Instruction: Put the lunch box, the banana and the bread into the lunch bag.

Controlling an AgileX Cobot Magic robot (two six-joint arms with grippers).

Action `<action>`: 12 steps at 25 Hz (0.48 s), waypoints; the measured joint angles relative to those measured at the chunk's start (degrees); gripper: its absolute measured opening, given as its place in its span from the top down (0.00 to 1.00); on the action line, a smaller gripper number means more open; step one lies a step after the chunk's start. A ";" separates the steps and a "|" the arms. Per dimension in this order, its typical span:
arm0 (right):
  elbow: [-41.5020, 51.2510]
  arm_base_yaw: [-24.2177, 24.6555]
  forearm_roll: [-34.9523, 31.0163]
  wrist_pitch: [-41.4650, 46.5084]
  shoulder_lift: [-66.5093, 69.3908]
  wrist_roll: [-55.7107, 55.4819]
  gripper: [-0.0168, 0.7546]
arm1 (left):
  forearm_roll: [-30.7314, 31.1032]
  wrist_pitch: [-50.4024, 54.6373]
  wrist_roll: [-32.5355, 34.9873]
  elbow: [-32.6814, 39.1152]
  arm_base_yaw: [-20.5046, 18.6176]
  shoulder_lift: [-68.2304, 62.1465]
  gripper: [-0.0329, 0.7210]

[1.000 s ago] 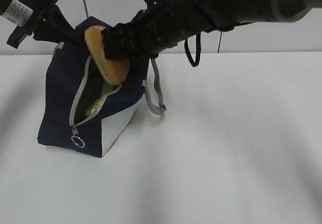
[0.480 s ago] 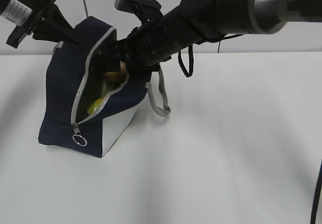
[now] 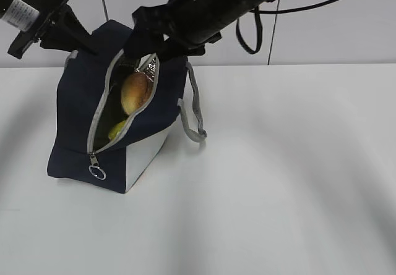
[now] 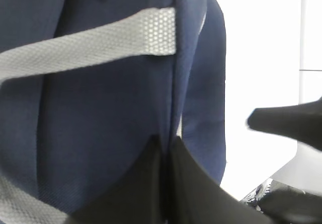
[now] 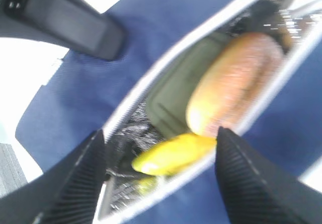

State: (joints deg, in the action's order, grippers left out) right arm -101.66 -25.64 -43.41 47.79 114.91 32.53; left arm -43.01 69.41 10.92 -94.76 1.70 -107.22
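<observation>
The navy lunch bag stands on the table with its zipper wide open. Inside it the bread leans just under the opening, and the yellow banana shows below. From above, the right wrist view shows the bread, the banana and the lunch box's sage-green lid all inside the bag. My right gripper hovers open and empty over the opening. My left gripper is shut on the lunch bag's upper fabric edge.
The bag's grey webbing handle hangs down its right side, and a ring zipper pull dangles at its front end. White table spreads to the right and front. The left gripper's finger reaches in beside the opening.
A second ago my right gripper held the bread over the opening. It has let go; the bread now lies inside the bag and the gripper has lifted up and out, open.
</observation>
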 joint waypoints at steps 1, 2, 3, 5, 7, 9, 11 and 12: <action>-0.18 1.08 0.22 1.14 -0.47 -0.26 0.34 | 0.00 0.00 0.00 0.00 0.00 0.00 0.96; -0.27 1.98 0.45 2.29 -0.75 -0.66 0.36 | 0.00 0.00 0.00 0.00 0.00 0.00 0.96; -0.41 3.04 0.47 3.52 -0.90 -1.33 0.38 | 0.00 0.00 0.00 0.00 0.00 0.00 0.96; -0.41 5.04 0.74 5.45 -1.00 -2.97 0.42 | 0.00 0.00 0.00 0.00 0.00 0.00 0.96; -0.41 6.42 1.09 7.00 -1.00 -4.22 0.45 | 0.00 0.00 0.00 0.00 0.00 0.00 0.96; -0.41 7.15 1.21 7.96 -0.78 -5.39 0.47 | 0.00 0.00 0.00 0.00 0.00 0.00 0.96; -0.41 7.27 1.33 8.30 -0.03 -6.10 0.48 | 0.00 0.00 0.00 0.00 0.00 0.00 0.96; -0.41 7.27 1.42 8.39 0.64 -6.59 0.49 | 0.00 0.00 0.00 0.00 0.00 0.00 0.96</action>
State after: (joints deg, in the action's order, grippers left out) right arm -102.07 -18.37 -41.99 56.18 115.55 25.93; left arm -43.01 69.41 10.92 -94.76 1.70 -107.22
